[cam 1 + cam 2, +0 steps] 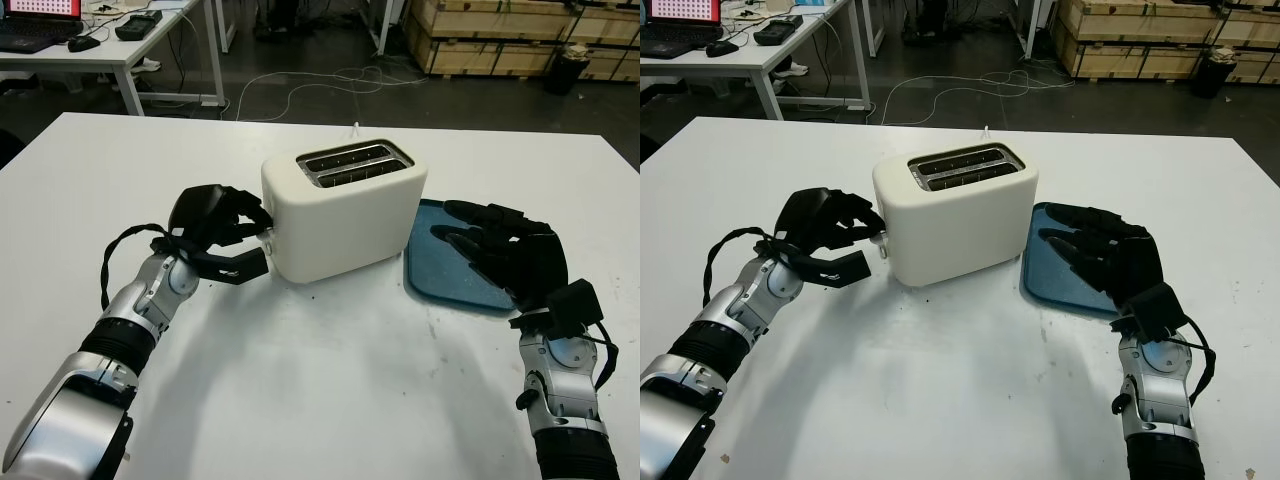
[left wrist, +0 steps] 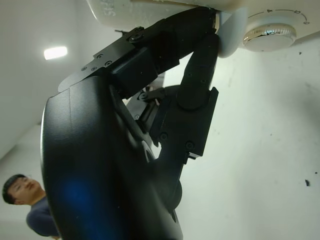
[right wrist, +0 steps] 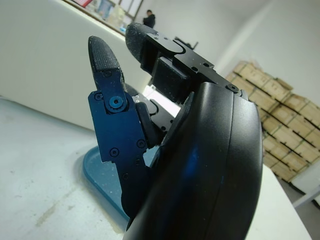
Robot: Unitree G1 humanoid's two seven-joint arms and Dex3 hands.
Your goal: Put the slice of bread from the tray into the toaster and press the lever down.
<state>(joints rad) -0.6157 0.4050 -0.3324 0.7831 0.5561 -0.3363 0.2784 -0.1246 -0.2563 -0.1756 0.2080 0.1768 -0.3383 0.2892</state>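
Note:
A white toaster [image 1: 345, 205] stands mid-table, its two top slots dark inside; I cannot tell what they hold. My left hand [image 1: 235, 235] is at the toaster's left end. Its fingers [image 2: 200, 65] curl over the white lever [image 2: 225, 35] and the thumb sits below it, next to the silver dial [image 2: 270, 35]. A blue tray [image 1: 425, 270] lies just right of the toaster, bare where it shows. My right hand [image 1: 500, 245] hovers open over the tray [image 3: 100, 175], holding nothing.
The white table [image 1: 320, 380] has wide free room in front of the toaster. Beyond its far edge are a desk with a laptop [image 1: 40, 35], floor cables [image 1: 300, 90] and wooden crates [image 1: 500, 35]. A person [image 2: 30, 200] stands nearby.

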